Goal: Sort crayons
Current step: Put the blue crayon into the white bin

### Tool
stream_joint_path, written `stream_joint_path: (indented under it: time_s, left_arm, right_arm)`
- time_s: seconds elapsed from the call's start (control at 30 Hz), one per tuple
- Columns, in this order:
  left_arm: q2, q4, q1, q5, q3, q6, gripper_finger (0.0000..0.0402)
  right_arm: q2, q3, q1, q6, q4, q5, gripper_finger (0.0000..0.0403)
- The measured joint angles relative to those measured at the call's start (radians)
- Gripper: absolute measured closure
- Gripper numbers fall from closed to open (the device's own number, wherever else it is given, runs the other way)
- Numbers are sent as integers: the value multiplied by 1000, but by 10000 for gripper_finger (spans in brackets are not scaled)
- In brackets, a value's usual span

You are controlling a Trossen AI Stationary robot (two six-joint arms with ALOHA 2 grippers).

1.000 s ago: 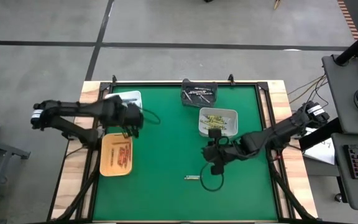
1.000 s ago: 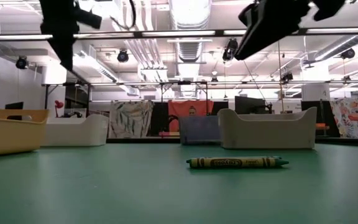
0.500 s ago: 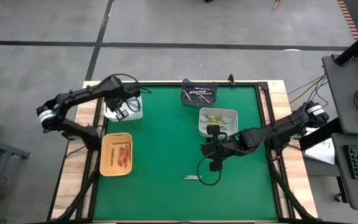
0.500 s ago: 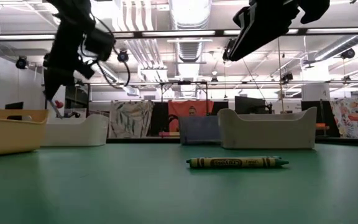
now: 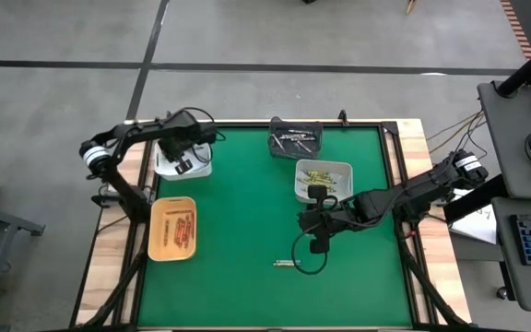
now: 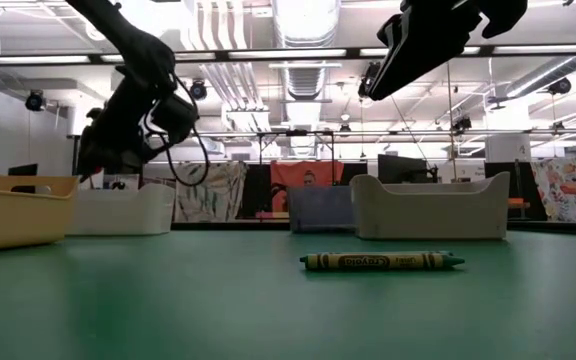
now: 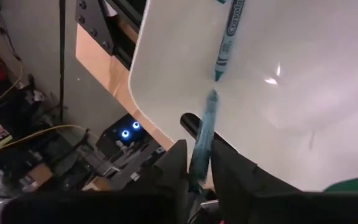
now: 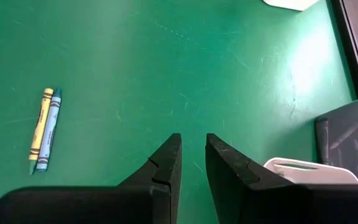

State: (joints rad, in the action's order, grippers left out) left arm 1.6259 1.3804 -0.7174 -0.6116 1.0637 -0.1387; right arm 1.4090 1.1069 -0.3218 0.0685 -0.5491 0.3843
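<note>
My left gripper point(image 5: 181, 164) hangs over the white tray point(image 5: 192, 148) at the far left and is opening to let go of a blue-green crayon point(image 7: 204, 127). Another blue-green crayon point(image 7: 229, 34) lies in that tray. My right gripper point(image 5: 316, 232) hovers above mid-table, its fingers a narrow gap apart and empty point(image 8: 193, 152). A yellow and a blue-green crayon point(image 8: 44, 127) lie side by side on the green mat, near the front in the high view point(image 5: 287, 264). The low view shows them as one yellow stick with green ends point(image 6: 382, 261). My left gripper is releasing the blue-green crayon from between its two fingers at the crayon's rear part point(image 7: 199, 155). The crayon runs along the fingers and sticks out past the fingertips. It is lifted clear, its free end point(image 7: 211, 99) over the white tray's floor.
A tan tray point(image 5: 173, 229) with red-orange crayons sits at the left. A dark bin point(image 5: 295, 138) stands at the far middle. A pale tray point(image 5: 324, 180) with yellow crayons sits just beyond my right gripper. Open green mat lies at the front and centre.
My left gripper has swung from above the tan tray toward the table's far edge, over the white tray, and has come down lower, now letting go of the crayon.
</note>
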Motion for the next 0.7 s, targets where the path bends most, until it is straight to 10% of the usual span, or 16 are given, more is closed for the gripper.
stream_joint_path:
  time_s: [0.7]
  left_arm:
    - [-160, -9, 196, 1, 1, -274, 330]
  right_arm:
    - [0, -2, -1, 94, 2, -93, 342]
